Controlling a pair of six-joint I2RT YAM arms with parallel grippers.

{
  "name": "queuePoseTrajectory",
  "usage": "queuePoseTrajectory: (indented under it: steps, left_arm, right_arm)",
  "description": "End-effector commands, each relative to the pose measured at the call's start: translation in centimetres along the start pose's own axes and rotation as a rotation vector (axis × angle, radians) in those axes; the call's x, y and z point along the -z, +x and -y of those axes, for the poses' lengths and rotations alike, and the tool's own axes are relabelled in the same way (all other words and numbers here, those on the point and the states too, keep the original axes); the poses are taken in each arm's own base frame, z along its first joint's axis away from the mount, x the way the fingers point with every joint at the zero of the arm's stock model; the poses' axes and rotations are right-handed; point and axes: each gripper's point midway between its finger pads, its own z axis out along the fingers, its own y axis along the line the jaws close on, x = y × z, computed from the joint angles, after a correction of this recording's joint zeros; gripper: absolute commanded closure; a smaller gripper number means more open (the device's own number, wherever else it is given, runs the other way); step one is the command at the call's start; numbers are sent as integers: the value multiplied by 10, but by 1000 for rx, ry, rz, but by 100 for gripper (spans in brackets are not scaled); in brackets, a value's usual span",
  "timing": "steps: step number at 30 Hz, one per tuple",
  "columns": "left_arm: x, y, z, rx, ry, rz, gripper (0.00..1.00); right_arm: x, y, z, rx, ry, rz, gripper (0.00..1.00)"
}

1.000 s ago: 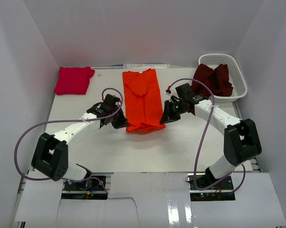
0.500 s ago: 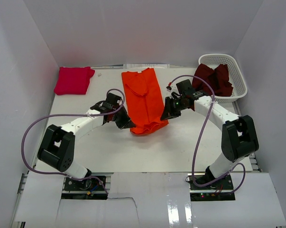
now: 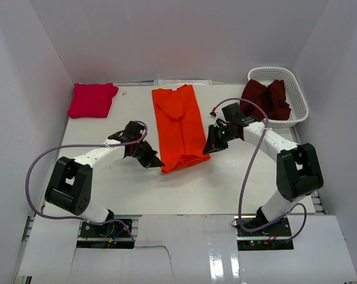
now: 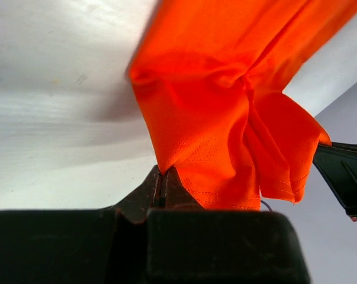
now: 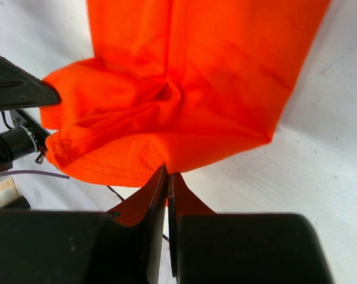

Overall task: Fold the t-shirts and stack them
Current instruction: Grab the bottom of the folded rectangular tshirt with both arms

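The magenta t-shirt (image 3: 92, 99) lies folded at the upper left of the bench (image 3: 225, 189); my left claw (image 4: 163, 176) is clamped together on the lower left hem of the orange t-shirt (image 3: 179, 121); that t-shirt lies lengthwise at centre frame, its lower end raised off the bench and bunched between both claws; my right claw (image 5: 167, 170) is clamped together on the lower right hem; the maroon t-shirt (image 3: 266, 97) sits heaped in the white basket (image 3: 299, 94), upper right.
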Motion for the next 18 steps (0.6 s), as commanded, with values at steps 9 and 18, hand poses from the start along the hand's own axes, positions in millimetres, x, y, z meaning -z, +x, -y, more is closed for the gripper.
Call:
queuePoseTrajectory:
  steps: [9,18]
  left_arm:
    - [1,23,-33,136,-99,-88,100]
    - [-9,34,-34,184,-113,-213,100]
  right_arm:
    - [-1,65,15,-81,-11,-87,91]
    - [1,56,8,-74,-34,-71,91]
